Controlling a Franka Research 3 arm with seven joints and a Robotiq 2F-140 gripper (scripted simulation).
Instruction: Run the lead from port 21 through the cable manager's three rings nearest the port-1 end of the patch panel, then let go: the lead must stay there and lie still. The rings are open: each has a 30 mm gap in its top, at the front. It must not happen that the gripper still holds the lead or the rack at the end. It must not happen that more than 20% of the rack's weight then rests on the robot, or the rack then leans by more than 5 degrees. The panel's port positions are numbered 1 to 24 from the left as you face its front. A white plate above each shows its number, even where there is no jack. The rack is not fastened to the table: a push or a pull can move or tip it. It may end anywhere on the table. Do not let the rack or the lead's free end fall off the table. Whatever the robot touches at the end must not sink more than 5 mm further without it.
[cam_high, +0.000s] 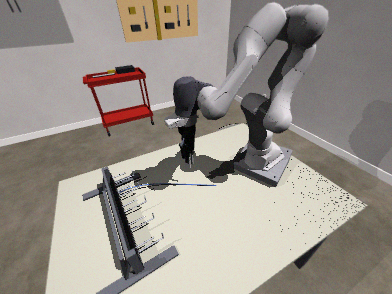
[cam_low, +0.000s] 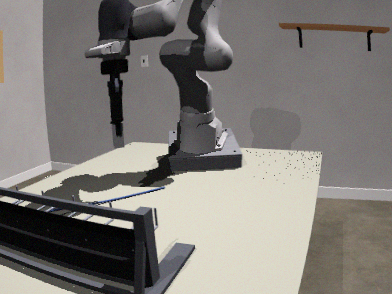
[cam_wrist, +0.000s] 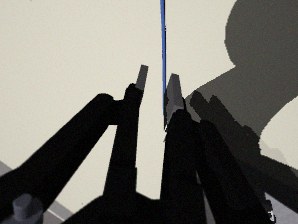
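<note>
"How does the pincer stand?" asked the first.

"The Robotiq 2F-140 gripper (cam_high: 190, 162) (cam_low: 118, 142) (cam_wrist: 156, 81) is partly open, with only a narrow gap," the second answered. "It holds nothing, by his judgement. From the wrist, the blue lead (cam_high: 190, 185) (cam_low: 132, 194) (cam_wrist: 163, 50) shows along one pad (this may be only the angle of looking), but in the outside views the fingertips stand apart from it."

"Why does it point down there, with its fingers so near together?"

"Probably to prepare a pinch on the free part of the lead. A narrow gripper would also pass more easily among the rings, but first the lead must come between the pads."

"And where is the lead?"

"It runs from the far end of the patch panel rack (cam_high: 162, 257) (cam_low: 142, 250), out over the pale table (cam_high: 215, 240) (cam_low: 240, 210) (cam_wrist: 65, 40), its free end toward the robot. The open rings (cam_high: 162, 236) stand out from the panel's front; those nearest port 1 should be at the opposite end, and the lead is not through them."

"What must he fear?"

"A strong pull. The rack stands loose on its feet, so it could slide or tip."
</note>
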